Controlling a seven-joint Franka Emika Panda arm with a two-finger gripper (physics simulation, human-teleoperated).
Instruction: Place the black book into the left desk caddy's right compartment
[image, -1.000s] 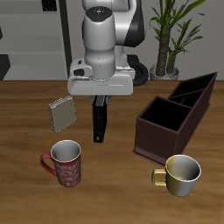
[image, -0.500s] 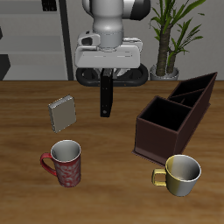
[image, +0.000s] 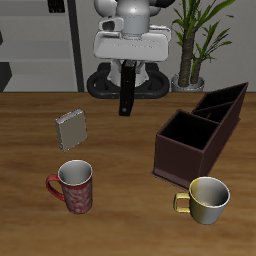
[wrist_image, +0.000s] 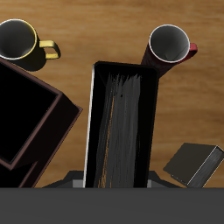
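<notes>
The wooden table (image: 120, 190) carries the left desk caddy (image: 200, 135), a dark brown organiser with slanted taller sides and open compartments, standing well apart from the robot's load. Above the table, farther back than the caddy, the gripper (image: 128, 68) hangs high with the black book (image: 126, 90) clamped between its fingers, the book dangling nearly upright with a slight tilt and clear of the wood. Nearer the front edge stand a red mug (image: 72, 186) and a yellow-rimmed metallic mug (image: 206, 199); a small grey book (image: 71, 128) stands behind the red mug.

The main risk, as I judge it, is the tilted book catching a thin caddy wall or divider on the way down, or dropping into the wrong compartment; a swing during travel could also loosen the grip.

In the wrist view the black book (wrist_image: 121, 127) fills the middle with the fingertips showing on both sides, and the caddy (wrist_image: 31, 118) is cut off by the frame edge, so its dividers cannot be read there.
</notes>
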